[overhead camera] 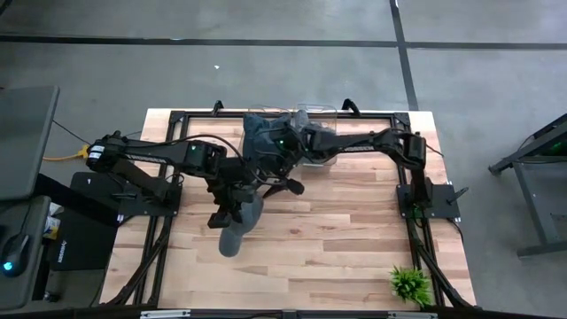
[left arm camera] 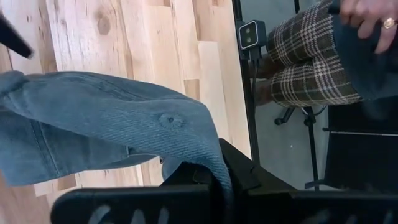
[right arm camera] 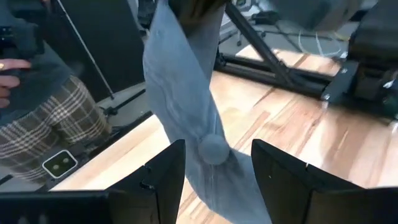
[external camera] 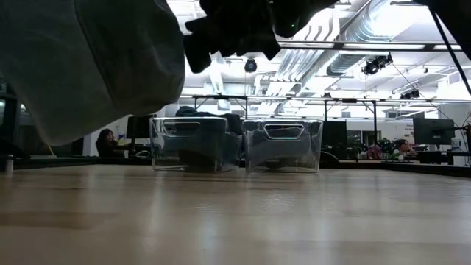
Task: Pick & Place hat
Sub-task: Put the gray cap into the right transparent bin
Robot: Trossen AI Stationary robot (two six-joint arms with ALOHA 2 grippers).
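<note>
Under the left tool [overhead camera: 232, 206], hat [overhead camera: 237, 232] hangs, grip hidden.

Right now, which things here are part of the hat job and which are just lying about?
Job:
- hat, shut in the left gripper
- right gripper, jaws open beside the hat
- bins

Lying about:
- plant at the table corner
- person beside the table

One camera hangs high over the bench [overhead camera: 354, 239], looking straight down on all of it. Another sits at bench-top level, facing across to two clear bins [external camera: 239, 144] and the room behind. Each wrist camera looks close over the grey hat [left arm camera: 112, 134], which all four views share.
</note>
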